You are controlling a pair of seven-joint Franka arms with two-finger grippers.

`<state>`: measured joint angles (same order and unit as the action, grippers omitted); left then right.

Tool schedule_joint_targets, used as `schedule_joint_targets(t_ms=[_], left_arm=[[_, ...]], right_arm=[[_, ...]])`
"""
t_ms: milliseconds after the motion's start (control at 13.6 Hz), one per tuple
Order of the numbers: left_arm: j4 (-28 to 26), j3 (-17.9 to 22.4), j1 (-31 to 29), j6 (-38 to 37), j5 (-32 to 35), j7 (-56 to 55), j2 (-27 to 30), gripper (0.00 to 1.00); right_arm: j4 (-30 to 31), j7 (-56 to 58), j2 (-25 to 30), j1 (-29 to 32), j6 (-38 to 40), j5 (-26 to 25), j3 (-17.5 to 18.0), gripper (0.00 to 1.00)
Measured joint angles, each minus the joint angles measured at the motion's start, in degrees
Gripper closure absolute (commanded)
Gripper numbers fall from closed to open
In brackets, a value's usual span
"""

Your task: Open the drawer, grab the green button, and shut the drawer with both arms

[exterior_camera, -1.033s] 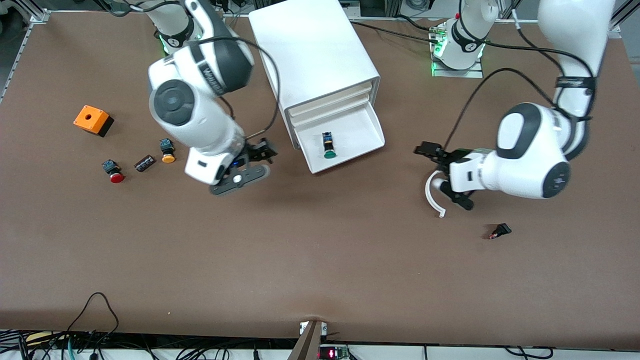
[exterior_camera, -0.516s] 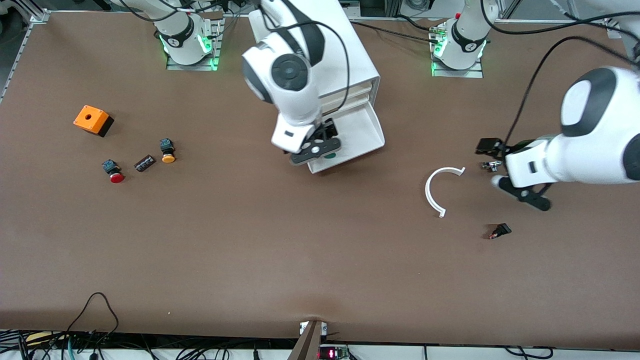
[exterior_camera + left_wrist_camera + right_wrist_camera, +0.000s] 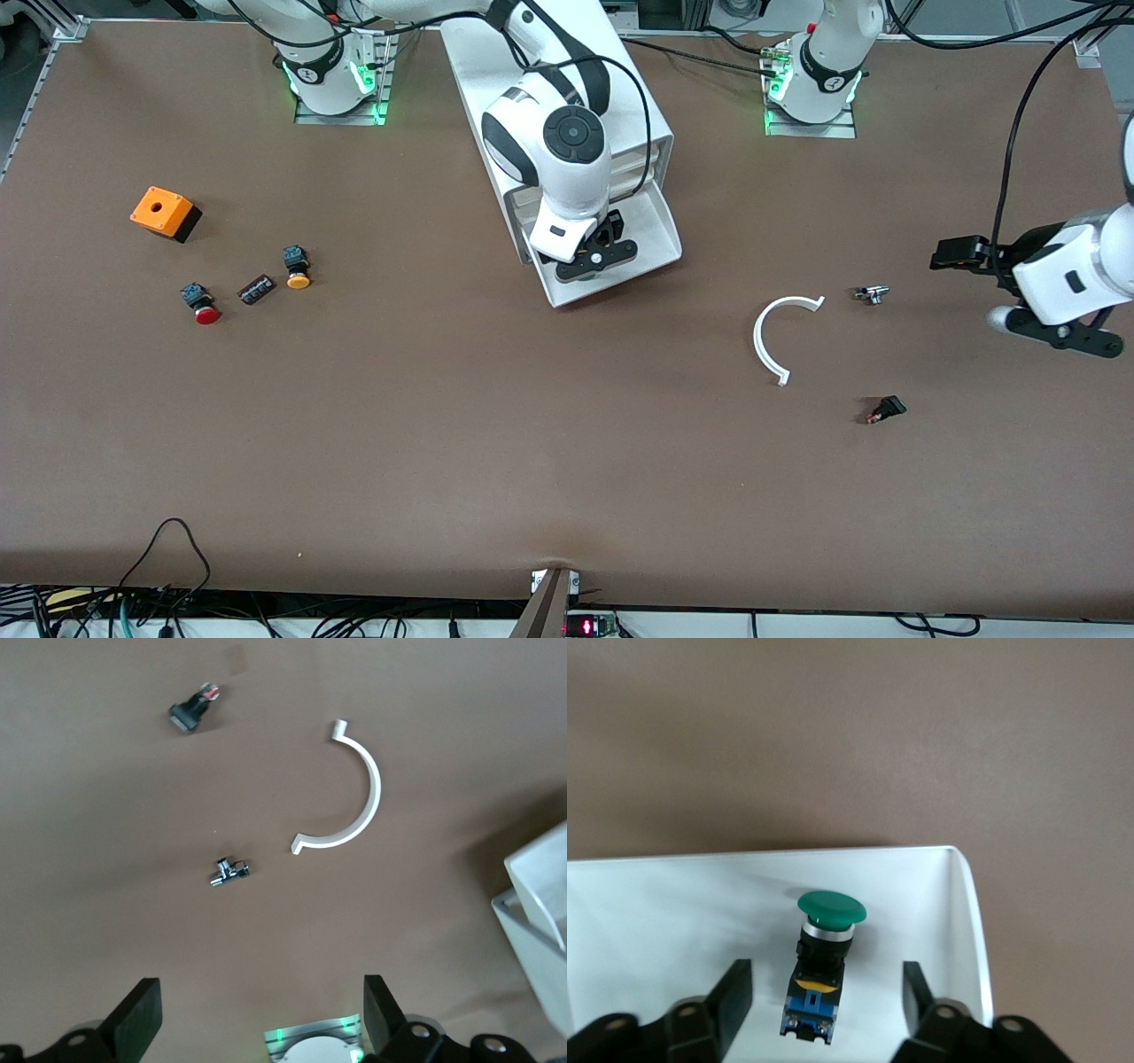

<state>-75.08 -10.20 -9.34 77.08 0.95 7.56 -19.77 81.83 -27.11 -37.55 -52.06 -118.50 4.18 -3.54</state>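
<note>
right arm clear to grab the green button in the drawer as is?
Probably yes. The right gripper hangs over the open drawer, fingers spread either side of the green button, nothing lying between them. The left gripper waits toward its own end of the table.

A brown matte table surface (image 3: pixel 532 443) fills nearly the whole front view, evenly lit, with soft shadows under the objects standing on it. Aluminium frame profiles (image 3: pixel 66 27) run along the table's corners at the edge where the bases stand, and green indicator lights (image 3: pixel 376 84) glow at the two mounting plates. Along the edge nearest the front camera, black cables (image 3: pixel 177 540) loop onto the surface beside a small device with a red display (image 3: pixel 583 627).
</note>
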Motion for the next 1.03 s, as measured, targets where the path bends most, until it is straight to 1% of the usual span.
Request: schedule_joint_targets(t_ms=[148, 221, 295, 369, 516, 590, 738, 811, 885, 1033], left_arm=[[-0.1, 0.0, 0.6, 0.2, 0.1, -5.5, 0.3, 0.0], [-0.5, 0.3, 1.3, 0.4, 0.1, -7.6, 0.8, 0.0], [-1.9, 1.4, 2.6, 1.4, 0.1, -8.9, 2.0, 0.0], [-4.4, 2.7, 4.0, 3.3, 0.1, -9.4, 3.8, 0.0], [-11.7, 4.4, 5.9, 7.4, 0.1, -9.6, 8.8, 0.0], [-15.6, 5.6, 7.2, 8.9, 0.1, -9.6, 11.6, 0.0], [-21.9, 10.0, 11.4, 10.8, 0.1, -9.6, 16.5, 0.0], [-24.6, 11.9, 13.1, 11.9, 0.1, -9.6, 18.5, 0.0], [-26.8, 12.8, 13.5, 12.9, 0.1, -9.5, 20.0, 0.0], [-29.2, 13.8, 13.2, 13.7, 0.1, -9.0, 21.5, 0.0]], right_arm=[[0.0, -1.1, -0.9, -0.2, 0.0, 0.0, 0.0, 0.44], [0.0, -2.2, -1.2, -0.2, 0.0, 0.0, 0.0, 0.45], [0.0, -2.7, -1.6, -0.3, 0.0, 0.0, 0.0, 0.48], [0.0, -3.1, -1.9, -0.4, 0.0, 0.0, 0.0, 0.48], [0.0, -3.5, -2.5, -0.7, -0.1, 0.0, 0.0, 0.49], [0.0, -3.9, -2.7, -0.8, -0.5, 0.0, 0.0, 0.52], [0.0, -4.4, -2.9, -0.9, -1.0, -0.1, 0.0, 0.61], [0.0, -4.4, -3.0, -0.9, -1.2, -0.1, 0.0, 0.67], [0.0, -4.4, -3.1, -1.0, -1.3, -0.2, 0.0, 0.77], [0.0, -4.5, -3.2, -1.2, -1.4, -1.1, 0.0, 1.0]])
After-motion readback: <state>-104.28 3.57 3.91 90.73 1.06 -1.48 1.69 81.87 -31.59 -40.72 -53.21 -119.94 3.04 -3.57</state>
